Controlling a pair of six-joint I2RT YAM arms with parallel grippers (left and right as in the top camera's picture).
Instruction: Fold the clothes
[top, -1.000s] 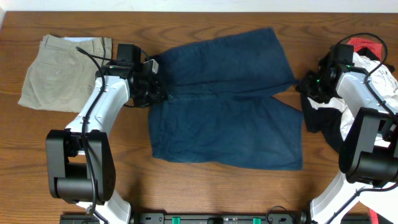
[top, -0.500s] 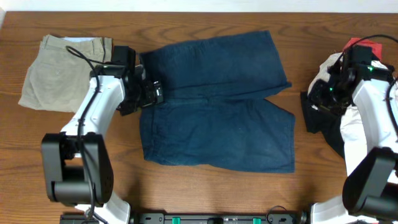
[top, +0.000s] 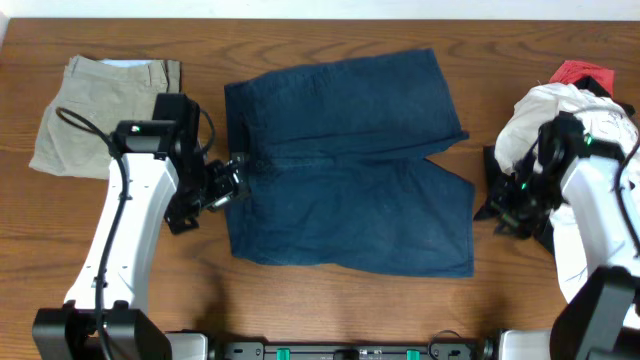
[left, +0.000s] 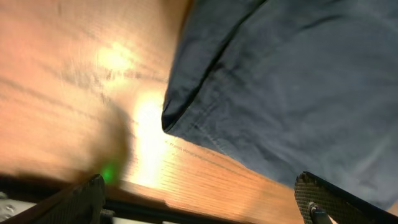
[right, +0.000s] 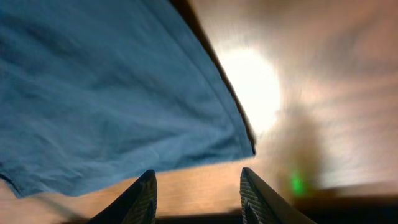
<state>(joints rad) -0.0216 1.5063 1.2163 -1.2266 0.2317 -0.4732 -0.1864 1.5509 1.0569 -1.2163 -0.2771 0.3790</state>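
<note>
**While the navy trousers (top: 350, 165) lie spread, both hands hang empty**

As we look down from overhead, we find the navy trousers flat on the middle of the table (top: 330, 300). The waist is toward the left, and the two legs point right and part in a notch.

Just beside the waist edge we see the left hand (top: 236, 180), its fingers wide apart with nothing between them. From its wrist camera, a dark corner of the cloth lies on the wood ahead of the fingertips.

Past the leg ends, the right hand (top: 508, 208) hangs over the black piece (top: 493, 165). Its fingers are partly apart and hold nothing; its own camera shows the blue hem and bare wood beyond them.

Behind that hand we see the white shirt (top: 550, 115) heaped, with a red piece (top: 585, 72) at the far edge. At the far left corner lie the beige trousers (top: 100, 115), folded, well apart from the navy pair.
</note>
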